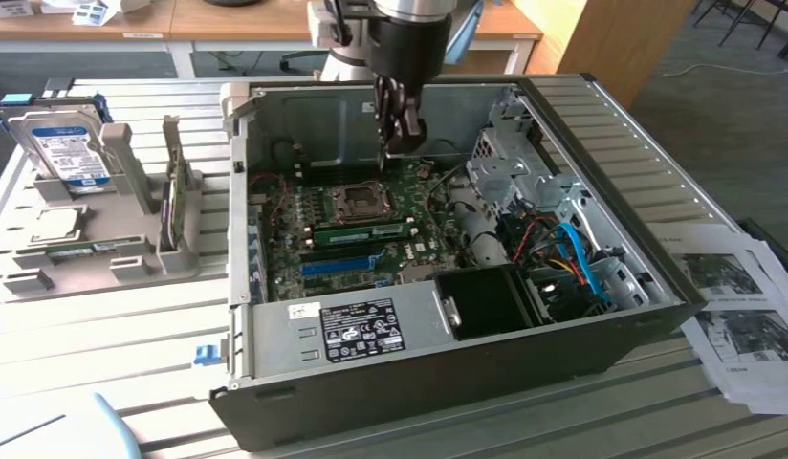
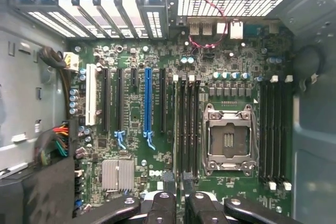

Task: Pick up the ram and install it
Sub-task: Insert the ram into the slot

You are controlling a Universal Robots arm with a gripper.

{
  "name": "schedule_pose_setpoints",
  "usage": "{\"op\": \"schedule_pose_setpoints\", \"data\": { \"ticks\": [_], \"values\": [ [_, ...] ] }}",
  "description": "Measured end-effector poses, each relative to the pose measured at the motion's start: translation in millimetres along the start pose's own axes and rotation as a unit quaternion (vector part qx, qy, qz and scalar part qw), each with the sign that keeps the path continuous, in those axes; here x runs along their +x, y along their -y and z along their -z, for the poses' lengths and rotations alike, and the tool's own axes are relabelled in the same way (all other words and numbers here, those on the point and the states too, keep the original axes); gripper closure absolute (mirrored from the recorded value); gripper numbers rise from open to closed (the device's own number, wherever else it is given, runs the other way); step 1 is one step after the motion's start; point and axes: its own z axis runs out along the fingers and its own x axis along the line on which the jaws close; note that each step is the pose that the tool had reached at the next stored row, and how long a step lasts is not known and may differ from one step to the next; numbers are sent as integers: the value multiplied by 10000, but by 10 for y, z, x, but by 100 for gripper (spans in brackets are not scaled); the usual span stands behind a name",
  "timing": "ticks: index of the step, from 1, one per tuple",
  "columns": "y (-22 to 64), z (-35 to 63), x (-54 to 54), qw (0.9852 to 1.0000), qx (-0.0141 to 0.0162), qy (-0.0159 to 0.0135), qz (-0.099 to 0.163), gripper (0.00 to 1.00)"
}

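Here, ram (image 1: 364,232) seated on motherboard (image 1: 417,251), end effector (image 1: 401,145) above it, jaws parted, empty.

The slatted table (image 1: 114,335) has a pale metal top, evenly lit with soft shadows. Behind the slatted table, wooden desks (image 1: 241,21) on white frames run across the room. Beyond its far corner, on the exterior view's right, stands a light wooden panel (image 1: 599,38). Past that lie grey carpet floor (image 1: 719,81) and dark chair legs (image 1: 752,19).
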Motion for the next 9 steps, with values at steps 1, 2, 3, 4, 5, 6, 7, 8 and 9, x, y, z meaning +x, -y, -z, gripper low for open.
{"op": "schedule_pose_setpoints", "data": {
  "ticks": [1, 2, 3, 4, 5, 6, 7, 8, 9],
  "values": [
    [0, 22, 1, 10000, 0, 0, 0, 82],
    [0, 46, 1, 10000, -1, 0, 0, 82],
    [-1, 68, 2, 10000, -1, 0, 0, 82],
    [-1, 90, 3, 10000, -1, 0, 0, 82],
    [-1, 112, 3, 10000, -2, -1, 0, 82],
    [-1, 133, 4, 10000, -2, 0, 0, 82],
    [-1, 154, 4, 10000, -2, 0, 0, 82],
    [-1, 167, 5, 10000, -2, -1, 0, 82],
    [-1, 168, 5, 10000, -2, 1, 0, 82]
  ]
}}
